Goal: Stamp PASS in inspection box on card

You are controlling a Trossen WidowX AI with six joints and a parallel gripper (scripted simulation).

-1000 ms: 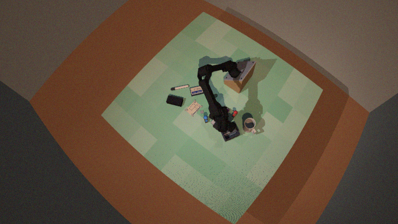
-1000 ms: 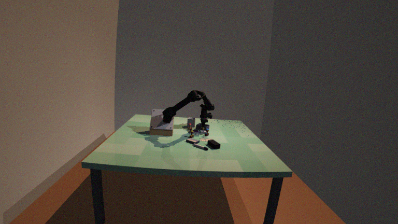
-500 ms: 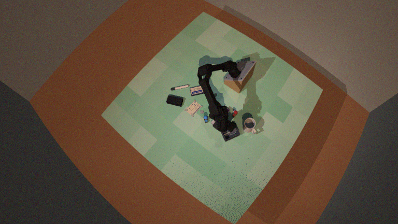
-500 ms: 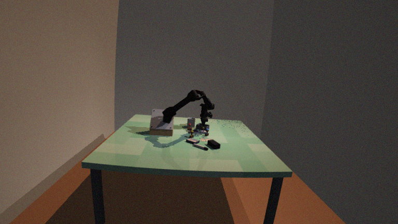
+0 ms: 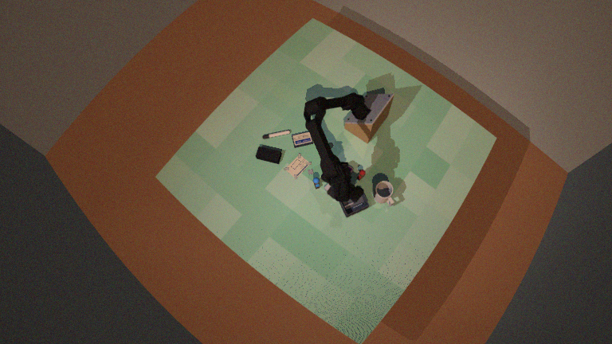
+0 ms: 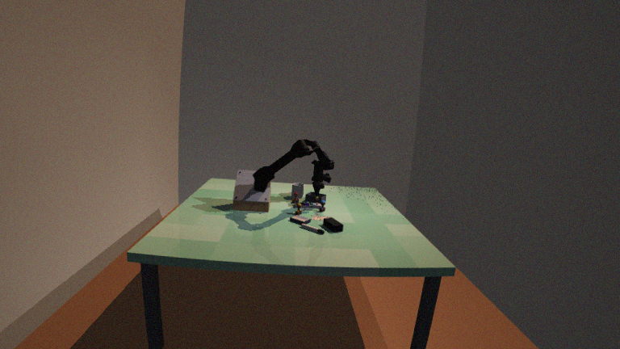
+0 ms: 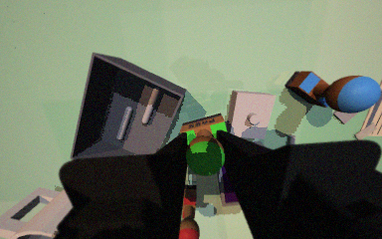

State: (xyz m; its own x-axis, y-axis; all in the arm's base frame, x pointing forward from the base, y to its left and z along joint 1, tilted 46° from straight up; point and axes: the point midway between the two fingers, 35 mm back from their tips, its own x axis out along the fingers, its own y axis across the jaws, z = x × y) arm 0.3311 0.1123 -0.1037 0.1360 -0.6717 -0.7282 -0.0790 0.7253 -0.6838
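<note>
My gripper (image 6: 317, 193) (image 7: 201, 136) points down and is shut on the green-knobbed stamp (image 7: 205, 156). Its small label is too blurred to read. The stamp hangs beside the open grey tray (image 7: 139, 74) (image 5: 346, 214). The purple ink pad (image 7: 229, 193) is mostly hidden behind the right finger in the wrist view. The card (image 5: 297, 166) (image 6: 321, 218) lies flat with clips around it; its box is too small to read for a print. A blue-knobbed stamp (image 5: 316, 181) (image 7: 355, 94) stands near the card, and a red-knobbed stamp (image 5: 361, 173) (image 7: 189, 232) stands on the mug side.
A mug (image 5: 384, 190) (image 6: 297, 190) stands beside the tray. A pale block with a round knob (image 7: 253, 105) is near the held stamp. A yellow-knobbed stamp (image 6: 299, 205), a blue-labelled box (image 5: 302, 139), a marker (image 5: 276, 134) and a black block (image 5: 268, 154) are around the card.
</note>
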